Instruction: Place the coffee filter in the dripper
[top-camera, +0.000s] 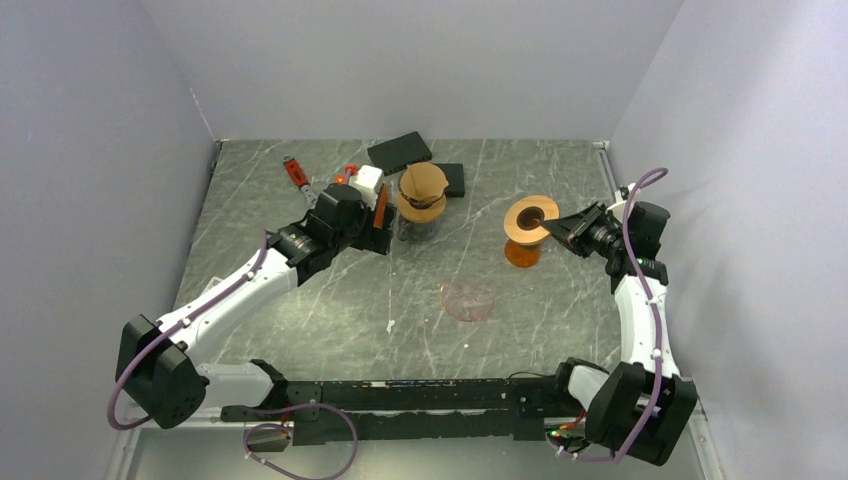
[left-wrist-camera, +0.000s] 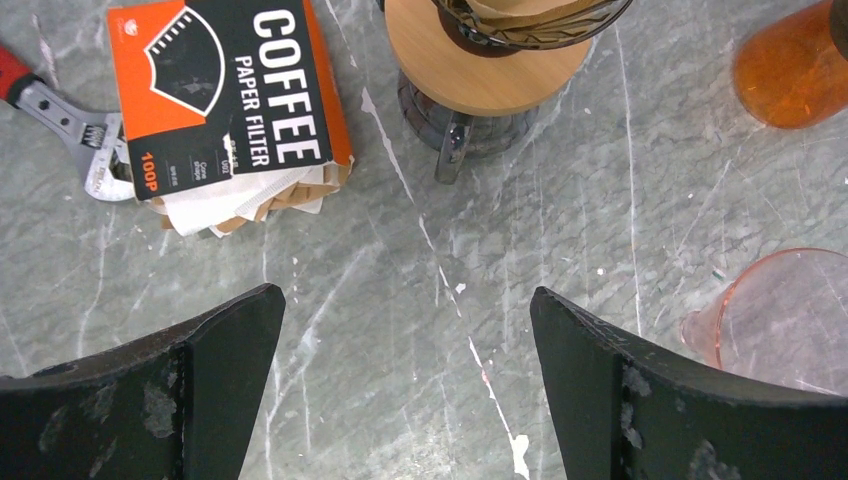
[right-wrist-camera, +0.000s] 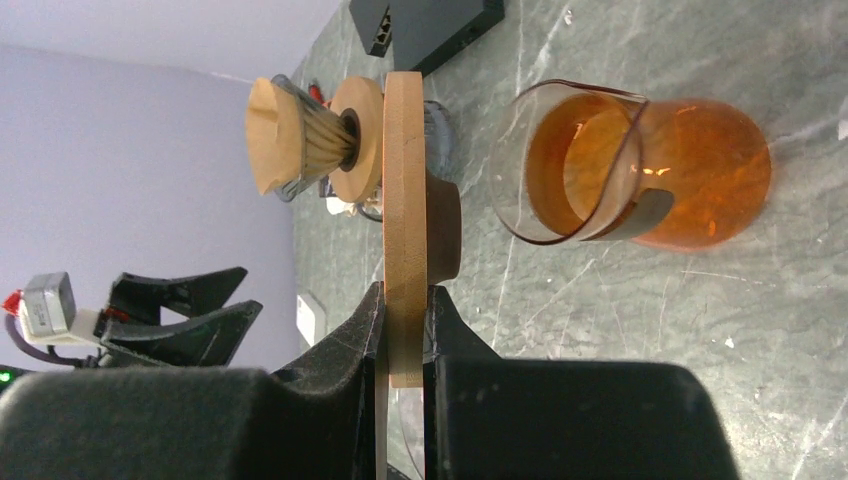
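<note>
Right pincer (top-camera: 556, 226) pinching a wooden ring (top-camera: 531, 218), orange glass flask (top-camera: 521, 254) at its six o'clock, left pincer (top-camera: 386, 228) spread wide, paper-lined dripper (top-camera: 423, 190) at its two o'clock.

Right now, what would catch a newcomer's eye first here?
The right claw pinching a round wooden disc beside an orange glass, right of centre. Then the paper-lined dripper at the back, with the left claw wide open beside it.

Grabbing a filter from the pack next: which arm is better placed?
Left, likely. The left gripper is open with the coffee filter pack just ahead; the right gripper is shut on the wooden ring by the orange carafe.
</note>
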